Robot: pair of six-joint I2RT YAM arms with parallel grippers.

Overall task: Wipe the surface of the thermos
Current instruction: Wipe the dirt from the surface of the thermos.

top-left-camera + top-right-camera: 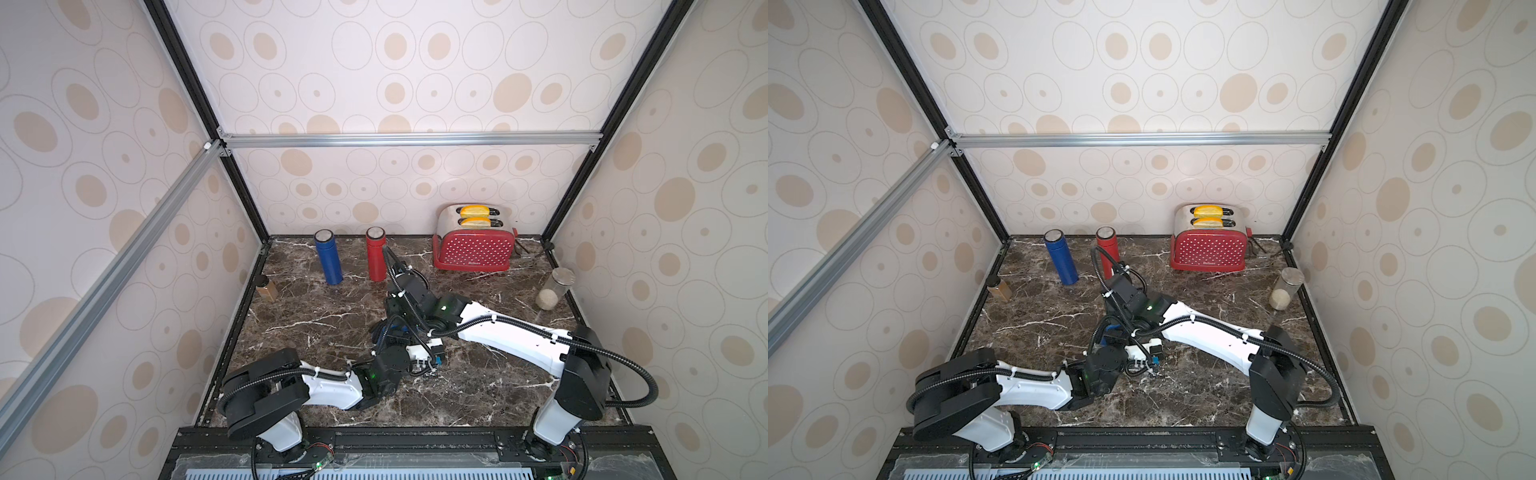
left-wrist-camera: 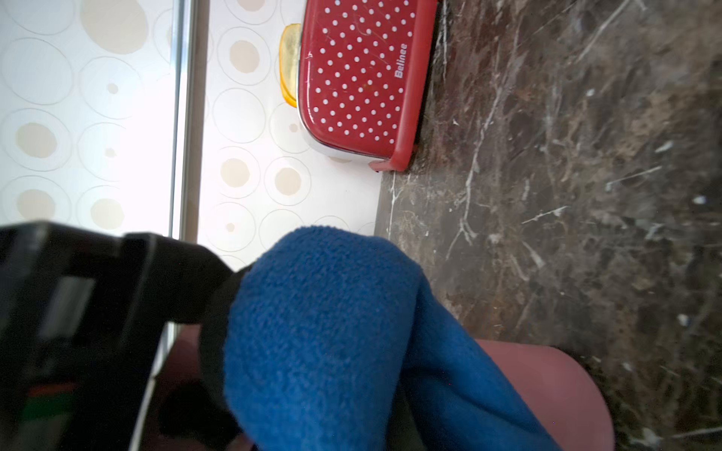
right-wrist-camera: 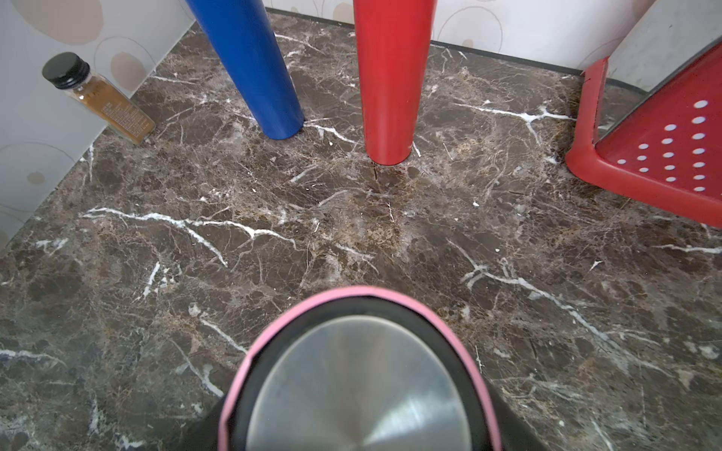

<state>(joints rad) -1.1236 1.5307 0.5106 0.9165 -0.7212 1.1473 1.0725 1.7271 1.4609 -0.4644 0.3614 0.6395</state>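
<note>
Risk: left jaws clenched on the blue cloth (image 2: 332, 332) push sideways on the pink thermos (image 3: 353, 386), mid-surface under both wrists, while right jaws grasp it only near the lid, so a hard stroke could twist it loose or tip it.
</note>
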